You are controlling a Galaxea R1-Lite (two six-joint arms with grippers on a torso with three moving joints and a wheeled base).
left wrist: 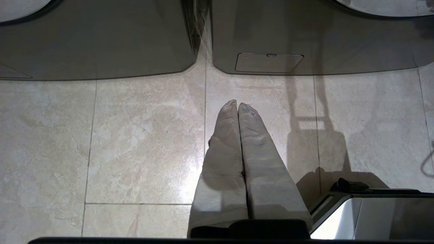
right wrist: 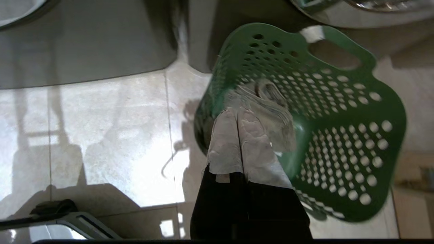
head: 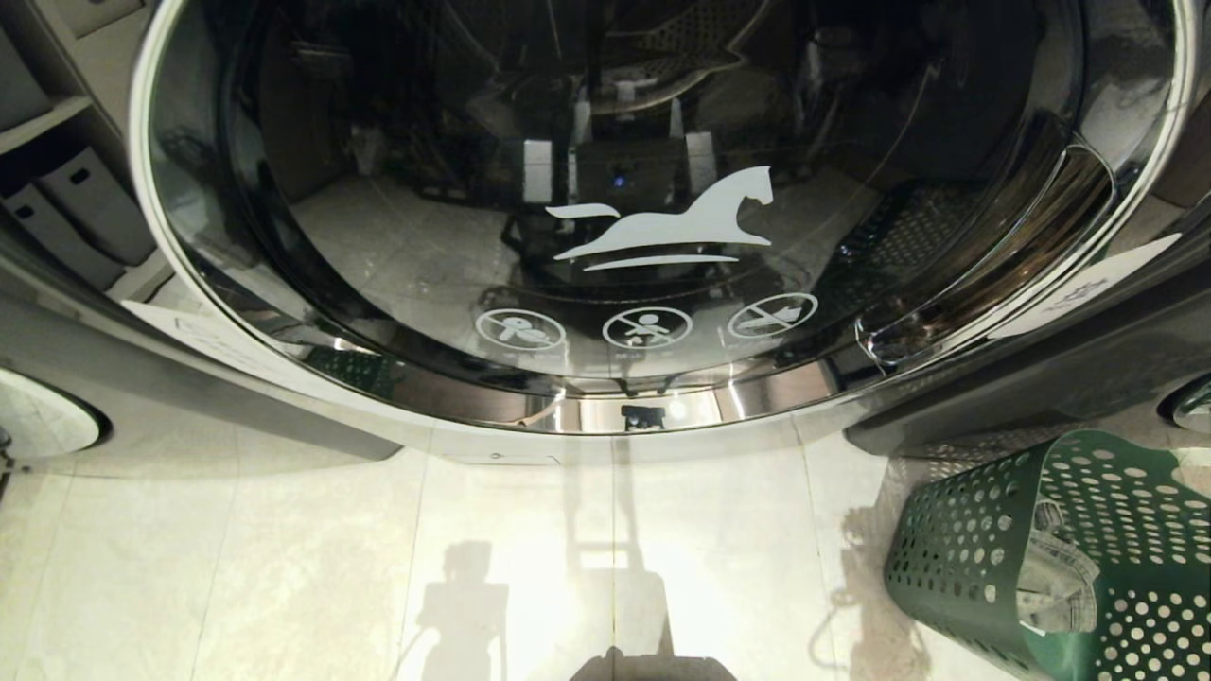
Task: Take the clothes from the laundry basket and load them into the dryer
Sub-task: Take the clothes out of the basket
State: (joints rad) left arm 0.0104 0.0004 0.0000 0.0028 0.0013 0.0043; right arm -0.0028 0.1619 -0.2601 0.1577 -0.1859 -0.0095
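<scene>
Dryer door shut, clothes waiting in the basket

We hold our right gripper (right wrist: 237, 113) clenched and empty above the green laundry basket (head: 956, 549), right of the dryer door (head: 653, 218); the left gripper (left wrist: 238, 106) is clenched too (parked over the floor). Pale crumpled clothes (right wrist: 268, 101) lie inside; closed fingers could snag the perforated wall.

A green perforated plastic laundry basket (head: 984, 558) is seen on the pale tiled floor, right of the dryer. Pale folded clothes (head: 1055, 572) lie inside it. The dryer's round, dark glass door (head: 653, 236) is shut.
</scene>
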